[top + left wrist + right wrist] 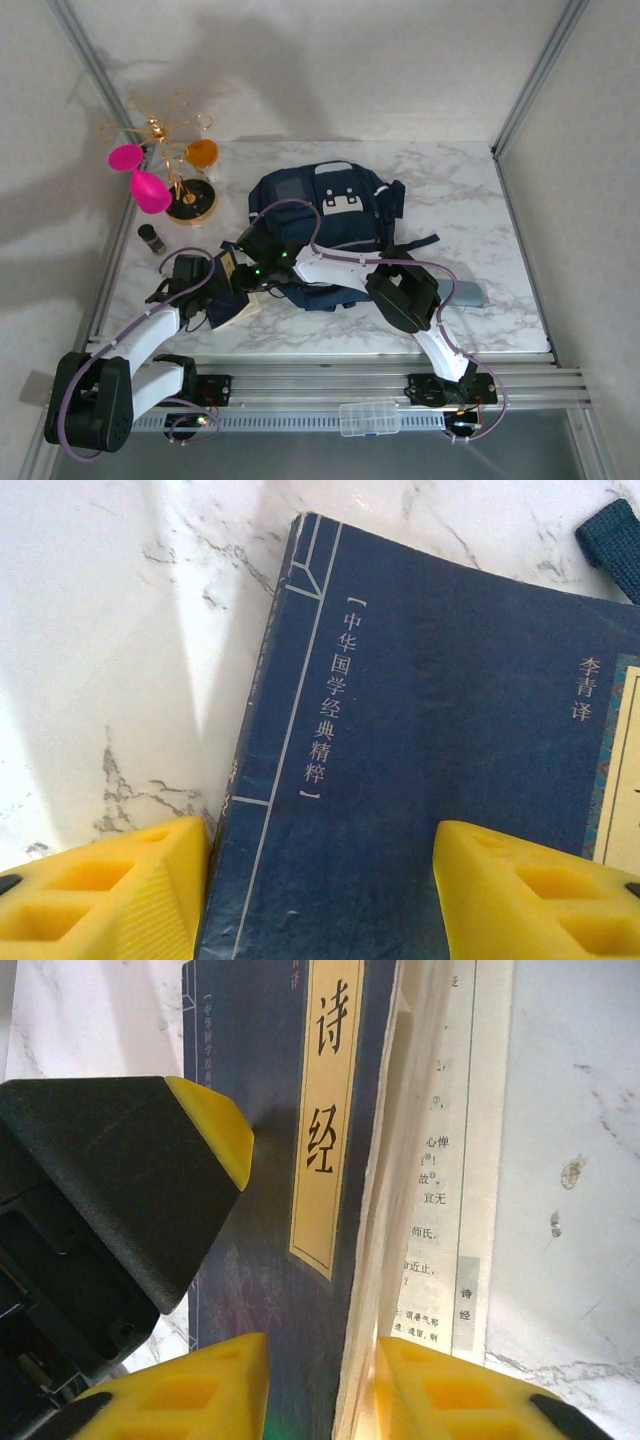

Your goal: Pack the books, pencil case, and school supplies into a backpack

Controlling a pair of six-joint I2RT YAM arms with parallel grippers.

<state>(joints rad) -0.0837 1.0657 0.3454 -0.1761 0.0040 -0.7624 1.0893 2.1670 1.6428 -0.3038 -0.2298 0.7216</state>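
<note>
Left gripper [320, 895]: nearest us, its yellow fingertips stand wide apart, one over the marble beside the spine, one over the cover; we see nothing clamped.
Right gripper [320, 1385]: its jaws sit close together astride the raised cover's edge and some pages; we cannot tell whether the pads press.
Navy book [420, 730]: lies on the table [480, 210] at the near left, just left of the backpack [330, 205]; from above the two grippers hide most of it, and both wrist views cut it off.
Cover writing: we read 中华国学经典精粹 in brackets, 李青 译 further right, and 诗经 on a yellow strip.
Page writing: 诗经 in a grey margin tab; the body text is too cut off to read.
Backpack: lies with its white patches up; the right arm crosses its middle.
Behind the right arm: grey-blue flat thing [468, 293], half hidden; we cannot name it.
Far left: gold stand [185, 200] with pink and orange cups, and a small dark bottle [151, 237].
Near rail: clear compartment box [366, 419], contents too small to tell.
</note>
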